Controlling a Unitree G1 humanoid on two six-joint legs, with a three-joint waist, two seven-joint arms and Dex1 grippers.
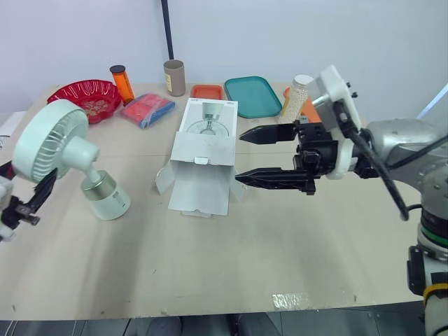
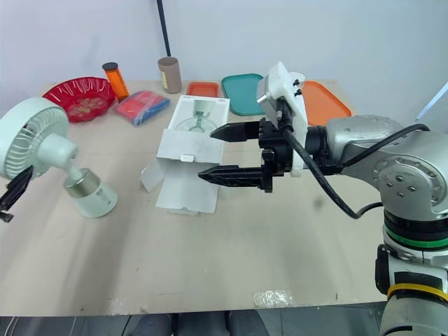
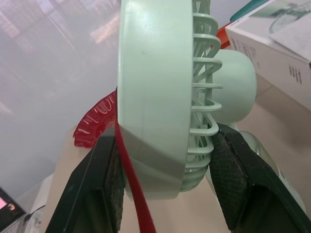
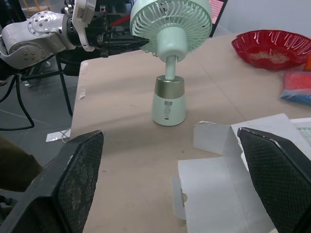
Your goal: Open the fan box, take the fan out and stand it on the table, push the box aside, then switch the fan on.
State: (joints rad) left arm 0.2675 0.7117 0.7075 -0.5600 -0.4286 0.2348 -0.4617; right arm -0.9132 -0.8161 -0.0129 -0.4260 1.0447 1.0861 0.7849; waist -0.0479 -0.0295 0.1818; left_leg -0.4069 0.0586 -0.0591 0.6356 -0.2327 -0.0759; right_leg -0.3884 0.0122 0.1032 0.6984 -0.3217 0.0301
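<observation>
The pale green fan (image 1: 50, 140) stands upright on its round base (image 1: 106, 198) at the table's left. My left gripper (image 3: 165, 141) is shut on the lower rim of the fan's head, one pad (image 3: 112, 184) on the solid rim and the other on the grille. The white fan box (image 1: 206, 140) lies flat mid-table, its front flaps (image 1: 199, 192) spread open toward me. My right gripper (image 1: 240, 158) hovers just right of the box, open wide, fingers pointing left with nothing between them; the right wrist view shows the box flaps (image 4: 223, 184) below it.
Along the back stand a red bowl (image 1: 87, 96), an orange bottle (image 1: 122, 82), a brown tube (image 1: 174, 77), a blue and red packet (image 1: 147, 109), a small orange tray (image 1: 207, 92), a teal tray (image 1: 252, 95), a bead jar (image 1: 297, 94) and an orange tray (image 2: 323, 101).
</observation>
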